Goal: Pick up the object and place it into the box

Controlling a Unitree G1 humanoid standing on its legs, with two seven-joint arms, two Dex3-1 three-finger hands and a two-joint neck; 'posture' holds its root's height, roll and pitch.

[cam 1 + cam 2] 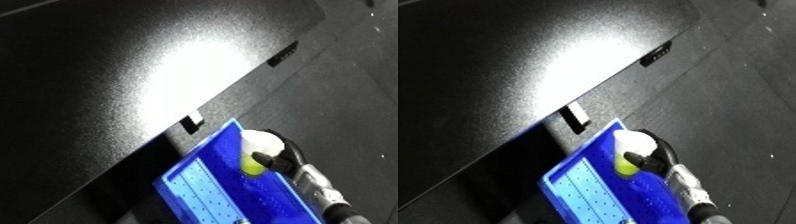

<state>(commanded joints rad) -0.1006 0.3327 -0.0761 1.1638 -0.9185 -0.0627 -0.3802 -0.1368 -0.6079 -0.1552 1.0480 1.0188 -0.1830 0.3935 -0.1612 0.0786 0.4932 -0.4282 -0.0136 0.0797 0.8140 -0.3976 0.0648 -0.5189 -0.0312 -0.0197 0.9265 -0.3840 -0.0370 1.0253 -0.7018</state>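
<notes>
A white-topped cylindrical container, yellow-green at its lower end, sits over the right rim of the blue bin (202,186). My right hand (282,159) comes in from the lower right and is shut on the container, with a black finger curled across its front. The silver forearm (322,189) runs along the bin's right wall. The bin has a perforated floor, and a small yellow-green object shows at its lower end. Its lower part is cut off by the view's edge. My left hand shows in no view.
A large black table (133,75) with a bright glare patch fills the upper left, and its edge runs diagonally just above the bin. Dark textured floor (736,90) lies to the right.
</notes>
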